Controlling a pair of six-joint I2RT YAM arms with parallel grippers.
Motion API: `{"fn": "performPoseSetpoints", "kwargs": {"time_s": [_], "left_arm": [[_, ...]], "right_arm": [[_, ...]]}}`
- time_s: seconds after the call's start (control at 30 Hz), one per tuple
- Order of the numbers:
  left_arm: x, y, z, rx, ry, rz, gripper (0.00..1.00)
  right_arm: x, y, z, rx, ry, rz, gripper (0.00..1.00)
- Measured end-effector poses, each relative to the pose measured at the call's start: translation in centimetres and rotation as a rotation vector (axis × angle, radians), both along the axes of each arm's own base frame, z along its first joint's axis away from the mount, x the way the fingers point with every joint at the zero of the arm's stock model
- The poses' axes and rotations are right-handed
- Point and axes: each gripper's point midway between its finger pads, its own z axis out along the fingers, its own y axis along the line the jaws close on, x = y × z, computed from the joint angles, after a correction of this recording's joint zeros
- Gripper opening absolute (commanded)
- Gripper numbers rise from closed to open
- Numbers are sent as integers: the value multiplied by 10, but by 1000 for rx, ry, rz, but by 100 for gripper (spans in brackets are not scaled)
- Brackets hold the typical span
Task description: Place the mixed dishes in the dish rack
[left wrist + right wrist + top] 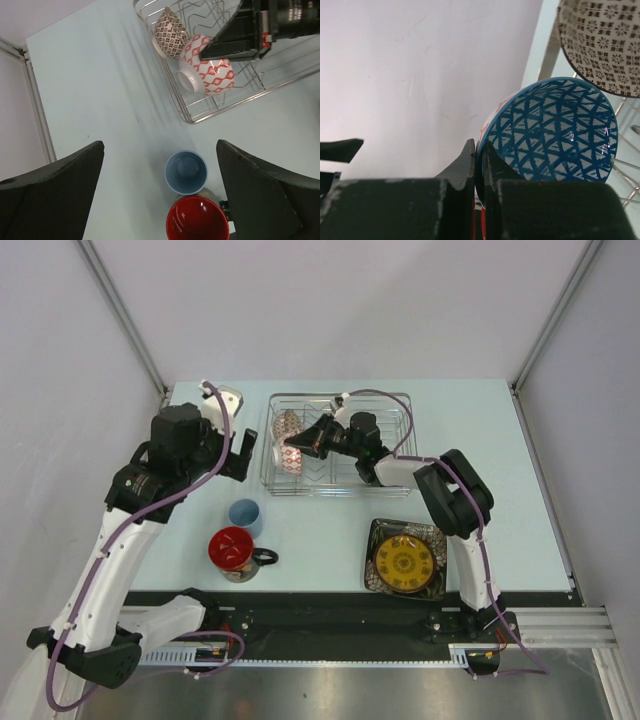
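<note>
Glossy blue-latticed bowl (550, 130) sits clamped in right pincer (479, 150) over wire rack (390, 410); left pincer (160, 145) gapes.

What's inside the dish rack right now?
In the dish rack, at its left end, two bowls lie on their sides: a brown-patterned bowl and a red-and-white bowl, its rim pinched by the right gripper. The gripper covers part of the rack floor beneath it.

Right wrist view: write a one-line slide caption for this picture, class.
Right gripper pinches the rim of a blue-lattice bowl, a brown-patterned bowl just beyond it.
</note>
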Motion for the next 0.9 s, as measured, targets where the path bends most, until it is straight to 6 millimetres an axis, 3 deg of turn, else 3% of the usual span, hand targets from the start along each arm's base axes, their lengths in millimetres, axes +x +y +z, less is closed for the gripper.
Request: {"fn": "performPoseSetpoints", "kwargs": {"time_s": [0.17, 0.27, 0.3, 0.37, 0.5, 0.57, 0.67, 0.77, 0.9], "left_arm": [[-9, -10, -1, 15, 1, -60, 98], [-12, -11, -2, 18, 2, -67, 98], [-12, -10, -2, 20, 4, -68, 99], [-13, -11, -3, 22, 7, -71, 98], [-14, -13, -3, 27, 6, -83, 98], [-14, -15, -3, 28, 7, -92, 98], [-16, -21, -4, 30, 10, -110, 98], [-17, -29, -8, 39, 22, -139, 98], [-18, -46, -16, 58, 47, -196, 97]], "right_arm": [[2, 3, -21, -39, 12, -9, 8], [1, 4, -33, -65, 22, -8, 28], [1, 5, -35, -72, 19, -8, 45], [2, 5, -37, -81, 7, -14, 53], [4, 4, -39, -94, -18, -24, 81], [5, 3, -40, -106, -28, -28, 86], [3, 2, -33, -124, -53, -21, 98], [-1, -6, -19, -182, -85, -19, 100], [-3, -44, 41, -260, -200, -76, 100]]}}
